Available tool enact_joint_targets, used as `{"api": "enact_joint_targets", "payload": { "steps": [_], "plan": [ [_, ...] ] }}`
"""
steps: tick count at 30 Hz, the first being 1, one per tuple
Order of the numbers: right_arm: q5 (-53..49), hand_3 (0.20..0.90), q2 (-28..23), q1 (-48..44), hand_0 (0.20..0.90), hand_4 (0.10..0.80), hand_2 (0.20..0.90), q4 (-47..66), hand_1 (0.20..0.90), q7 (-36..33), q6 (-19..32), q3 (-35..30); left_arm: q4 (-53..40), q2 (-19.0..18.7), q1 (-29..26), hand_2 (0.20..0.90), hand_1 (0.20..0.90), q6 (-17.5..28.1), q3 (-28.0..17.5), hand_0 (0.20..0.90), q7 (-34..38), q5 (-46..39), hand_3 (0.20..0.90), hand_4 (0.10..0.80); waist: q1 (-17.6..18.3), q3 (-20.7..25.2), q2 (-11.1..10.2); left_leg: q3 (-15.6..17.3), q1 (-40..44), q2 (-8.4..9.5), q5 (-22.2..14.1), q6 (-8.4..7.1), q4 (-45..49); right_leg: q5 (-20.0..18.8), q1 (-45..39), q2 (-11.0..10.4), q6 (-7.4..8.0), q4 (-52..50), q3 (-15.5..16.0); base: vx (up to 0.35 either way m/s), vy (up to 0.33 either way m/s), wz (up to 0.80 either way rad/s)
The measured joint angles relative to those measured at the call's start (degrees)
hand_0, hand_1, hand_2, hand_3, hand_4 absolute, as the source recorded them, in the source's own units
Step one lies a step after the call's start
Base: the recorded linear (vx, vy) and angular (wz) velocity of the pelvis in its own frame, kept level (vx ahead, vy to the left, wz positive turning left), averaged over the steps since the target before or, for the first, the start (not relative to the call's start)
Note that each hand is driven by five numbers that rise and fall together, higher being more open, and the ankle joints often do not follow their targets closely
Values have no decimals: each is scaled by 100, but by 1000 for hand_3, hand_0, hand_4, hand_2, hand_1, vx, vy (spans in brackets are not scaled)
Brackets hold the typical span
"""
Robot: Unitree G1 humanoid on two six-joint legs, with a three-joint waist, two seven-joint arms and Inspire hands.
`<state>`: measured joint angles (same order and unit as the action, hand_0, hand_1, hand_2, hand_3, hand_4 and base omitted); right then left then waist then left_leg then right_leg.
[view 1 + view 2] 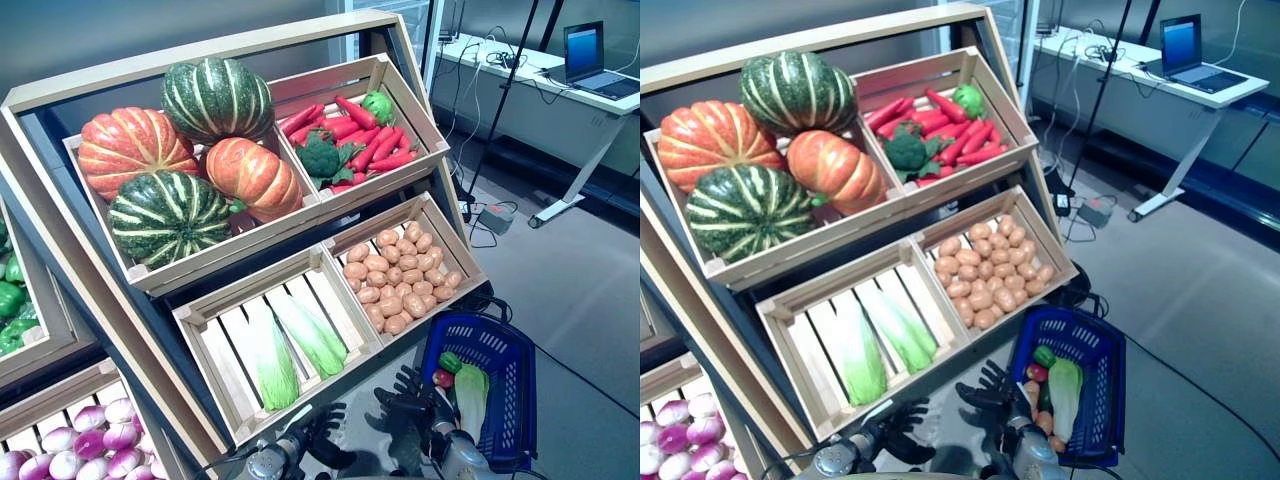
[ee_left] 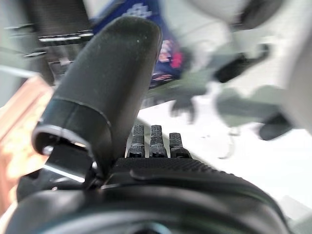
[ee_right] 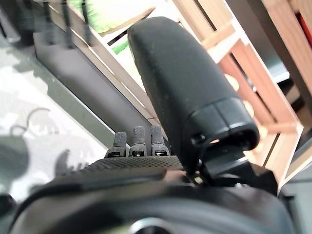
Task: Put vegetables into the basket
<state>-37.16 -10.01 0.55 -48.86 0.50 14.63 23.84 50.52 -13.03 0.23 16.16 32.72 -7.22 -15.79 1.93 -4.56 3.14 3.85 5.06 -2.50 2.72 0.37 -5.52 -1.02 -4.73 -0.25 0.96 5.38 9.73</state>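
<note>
Four pumpkins (image 1: 190, 160) fill the shelf's top-left crate and two cabbages (image 1: 295, 345) lie in the bottom-left one. The blue basket (image 1: 500, 350) on the floor already holds one cabbage (image 1: 470, 395). Left hand (image 1: 325, 430) and right hand (image 1: 415, 395) hover empty, fingers spread.

Pumpkins (image 1: 180, 150) in upper left crate, potatoes (image 1: 398, 278) in lower right crate, basket (image 1: 494, 350) on floor right of shelf (image 1: 90, 290)

Open grey floor (image 1: 590, 330) lies right of the blue plastic basket (image 1: 500, 352); the tilted wooden display rack (image 1: 330, 330) blocks passage immediately left.
</note>
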Motion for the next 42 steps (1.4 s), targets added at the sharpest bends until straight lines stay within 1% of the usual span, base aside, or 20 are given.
{"api": "enact_joint_targets", "payload": {
  "steps": [2, 5, 7, 10, 14, 17, 19, 21, 23, 25, 29, 33, 35, 36, 41, 42],
  "plan": [
    [131, 900, -20, 0, 900, 800, 900, 151, 900, -78, 71, -7, -250, -1, 9, 900, 900, 134, -78, 900, -33, -262, 900, 800, 5, -14, 24, 2, 6, 1, 1, -2, 0, -10, -4, 0, 17, 0, 0, 0, 0, 0],
    [373, 900, -72, 0, 900, 800, 900, 335, 900, -296, 176, -7, -476, -11, 11, 900, 900, 166, -264, 900, -154, -586, 900, 800, 5, -60, 57, -4, 17, 0, 16, -26, 1, -8, -16, 2, 19, 1, 18, 0, 0, 0],
    [524, 900, -128, -2, 900, 800, 900, 458, 900, -427, 259, -17, -639, -68, 13, 900, 900, 192, -292, 900, -208, -726, 900, 800, 1, -159, 76, -13, 41, 0, 17, -27, 1, -8, -43, 1, 19, 1, 23, 2, 0, 2],
    [518, 900, -182, 6, 900, 800, 900, 636, 900, -378, 305, -42, -897, -173, 55, 900, 900, 230, -298, 900, -227, -761, 900, 800, 1, -267, 79, -15, 36, -1, 22, -34, 0, -6, -41, 2, 17, 1, 25, 0, 0, 0],
    [516, 900, -287, 90, 900, 800, 900, 886, 900, -101, 342, -59, -1240, -239, 189, 900, 900, 295, -430, 900, -262, -754, 900, 800, -4, -332, 50, -34, 36, -3, 20, -32, 0, -1, -51, 3, 13, 1, 42, 19, -12, 2],
    [445, 900, -293, 129, 900, 800, 900, 901, 900, -8, 342, -117, -1600, -441, 250, 900, 900, 400, -452, 900, -228, -672, 900, 800, -27, -354, 26, -39, 36, -4, 21, -33, 0, 0, -54, 4, 12, 1, 47, 34, -17, 2],
    [121, 900, -306, 276, 900, 800, 900, 1061, 900, 220, 342, -176, -1846, -561, 291, 900, 900, 546, -515, 900, -23, -503, 900, 800, -40, -357, 24, -41, 36, -2, 19, -32, 0, 1, -54, 3, 14, 2, 47, 18, -3, 0],
    [43, 900, -270, 426, 900, 800, 900, 1223, 900, 301, 342, -278, -1973, -578, 332, 900, 900, 677, -764, 900, 308, -405, 900, 800, -49, -361, 19, -43, 41, -3, 17, -29, 0, 2, -61, 3, 14, 2, 49, 45, 3, 0],
    [11, 900, -274, 478, 900, 800, 900, 1275, 900, 304, 342, -329, -2048, -577, 335, 900, 900, 705, -974, 900, 631, -379, 900, 800, -46, -368, 14, -43, 44, -3, 16, -28, 0, 2, -65, 2, 14, 2, 49, 17, 3, 0],
    [-43, 900, -289, 520, 900, 800, 900, 1322, 900, 303, 342, -383, -2082, -581, 335, 900, 900, 820, -1289, 900, 1064, -266, 900, 800, -44, -386, -2, -45, 50, -4, 11, -19, -1, 3, -75, 3, 11, 2, 53, 0, 0, 0],
    [-185, 900, -282, 619, 900, 800, 900, 1597, 900, 303, 357, -515, -2153, -597, 321, 900, 900, 852, -1646, 900, 1971, 113, 900, 800, -36, -470, -5, -62, 36, -2, 1, -4, -1, 7, -69, 0, 4, 2, 60, 0, 0, 0],
    [-517, 900, -251, 653, 900, 800, 900, 1701, 900, 337, 364, -554, -2118, -572, 318, 900, 900, 844, -1813, 900, 2660, 290, 900, 800, 0, -479, -15, -85, 37, 5, 0, -3, 0, 16, -77, -5, 19, 1, 81, 66, 33, 3],
    [-611, 900, -238, 674, 900, 800, 900, 1702, 900, 338, 364, -570, -2066, -570, 316, 900, 900, 816, -1843, 900, 3014, 470, 900, 800, 23, -479, -16, -94, 50, 13, 13, -23, 2, 18, -94, -13, 25, 0, 101, 95, 47, 4],
    [-609, 900, -240, 693, 900, 800, 900, 1702, 900, 338, 364, -572, -2066, -561, 308, 900, 900, 719, -1843, 900, 3249, 612, 900, 800, 29, -479, -16, -99, 58, 17, 12, -22, 2, 21, -104, -21, 30, 0, 131, 67, 37, 3],
    [-607, 900, -237, 783, 900, 800, 900, 1709, 900, 336, 359, -570, -1807, -490, 160, 900, 900, 324, -1843, 900, 3688, 743, 900, 800, 40, -484, -20, -84, 121, 26, 7, -15, 1, 28, -165, -29, 38, 1, 136, 90, 63, 0],
    [-618, 900, -252, 785, 900, 800, 900, 1723, 900, 345, 315, -571, -1731, -472, 155, 900, 900, 170, -1843, 900, 3806, 853, 900, 800, 43, -487, -22, -47, 145, 26, 1, -8, 0, 33, -174, -28, 39, 1, 91, 11, 76, -12]
  ]
}}
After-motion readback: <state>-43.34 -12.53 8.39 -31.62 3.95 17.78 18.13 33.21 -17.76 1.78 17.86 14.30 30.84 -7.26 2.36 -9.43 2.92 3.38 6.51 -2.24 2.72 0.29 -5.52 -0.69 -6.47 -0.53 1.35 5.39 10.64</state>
